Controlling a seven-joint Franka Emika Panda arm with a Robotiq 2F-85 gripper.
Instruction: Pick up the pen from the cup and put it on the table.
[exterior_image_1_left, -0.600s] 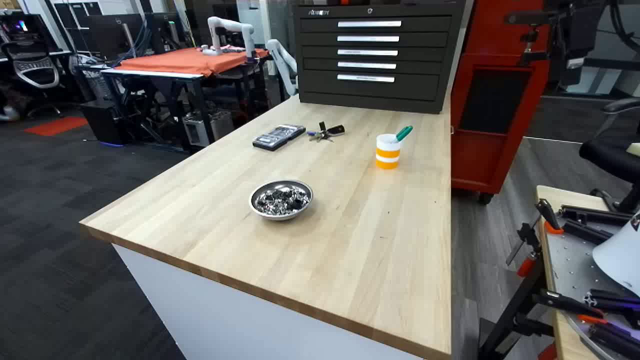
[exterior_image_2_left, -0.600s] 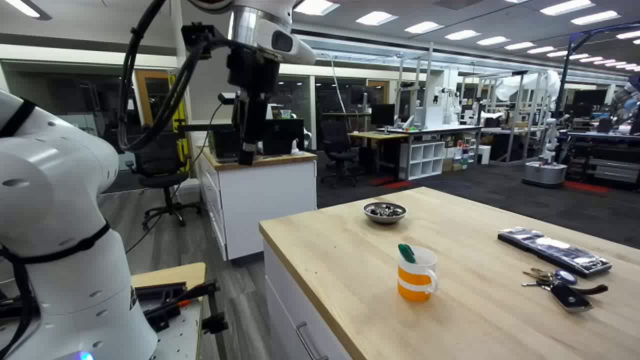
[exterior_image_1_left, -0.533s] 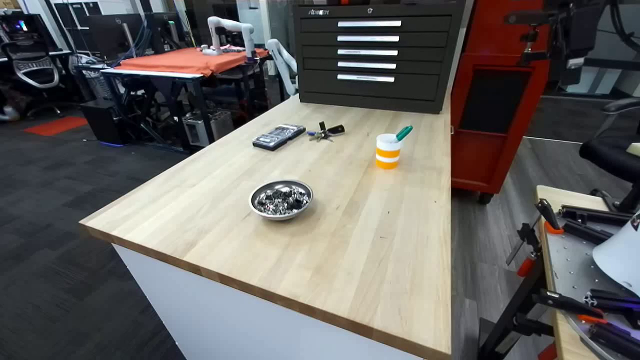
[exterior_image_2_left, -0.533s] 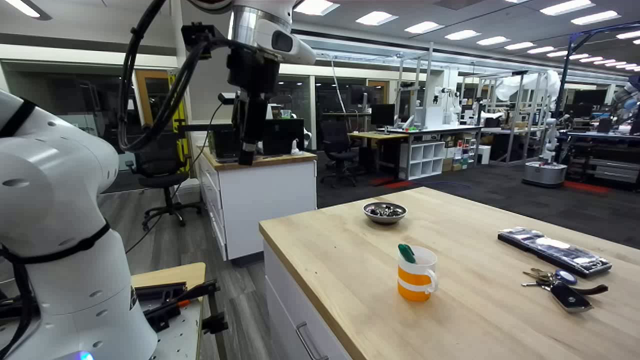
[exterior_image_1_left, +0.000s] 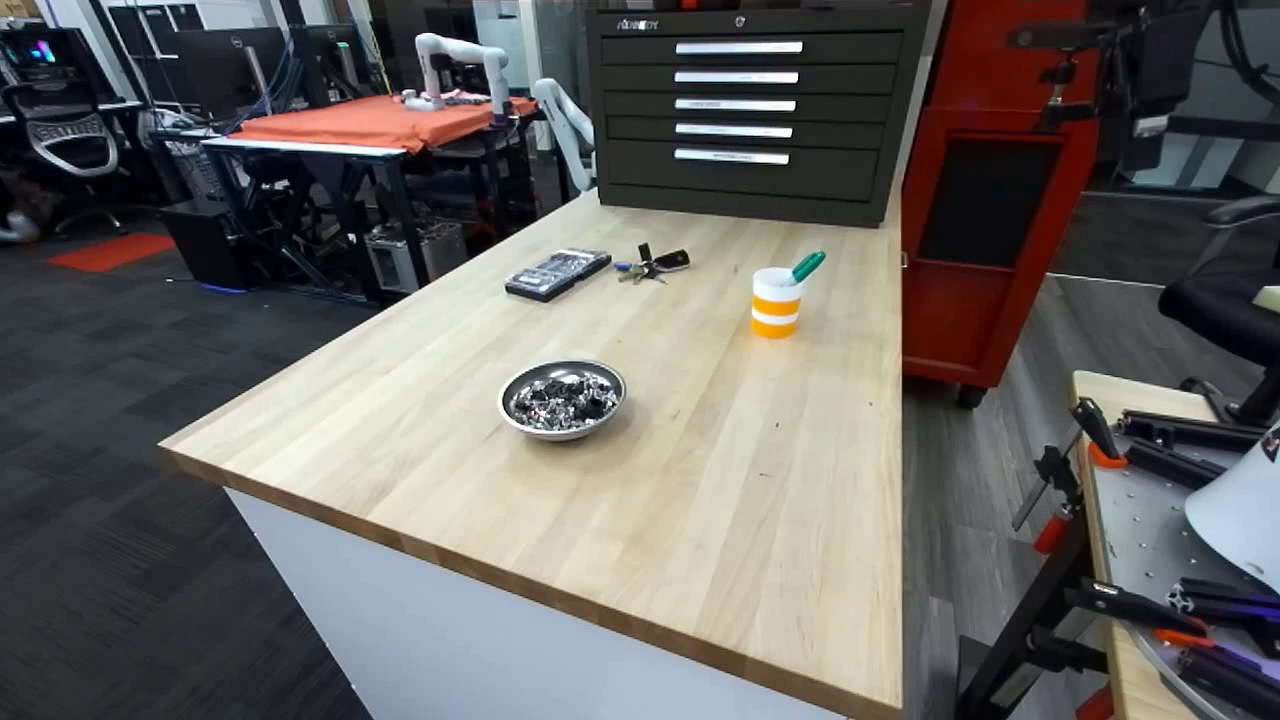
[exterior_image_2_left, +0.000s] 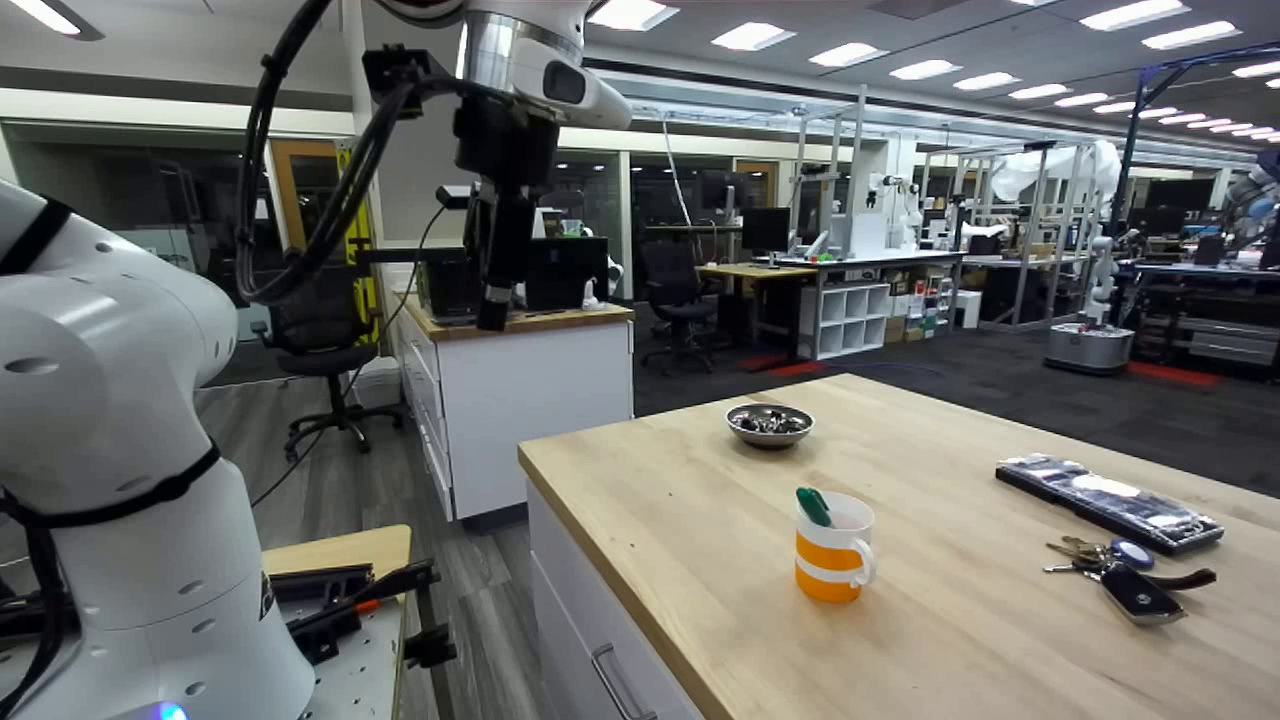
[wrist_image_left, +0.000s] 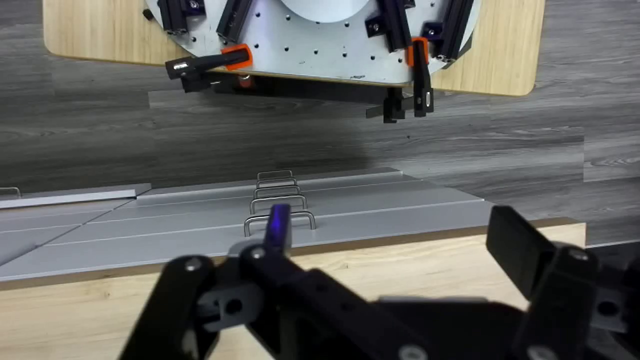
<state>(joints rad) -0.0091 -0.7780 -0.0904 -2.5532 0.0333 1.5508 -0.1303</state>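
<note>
The green pen leans in the cup with its top sticking out over the rim; it shows in both exterior views (exterior_image_1_left: 809, 265) (exterior_image_2_left: 814, 507). Its lower part is hidden inside the cup. The orange-and-white cup (exterior_image_1_left: 776, 304) (exterior_image_2_left: 833, 562) stands upright on the light-wood table (exterior_image_1_left: 700, 520) (exterior_image_2_left: 690, 520). My gripper (exterior_image_2_left: 494, 308) hangs in the air, well above and away from the cup. In the wrist view my gripper (wrist_image_left: 392, 225) is open with nothing between its fingers. The table edge (wrist_image_left: 400, 267) lies below it there; pen and cup are out of that view.
A metal bowl of small parts (exterior_image_1_left: 562, 400) (exterior_image_2_left: 769, 425), a flat dark case (exterior_image_1_left: 558, 274) (exterior_image_2_left: 1108, 502) and keys (exterior_image_1_left: 654, 263) (exterior_image_2_left: 1125, 580) lie on the table. A dark drawer chest (exterior_image_1_left: 745, 115) stands at its far end. Clamps (wrist_image_left: 210, 64) sit at the robot's base.
</note>
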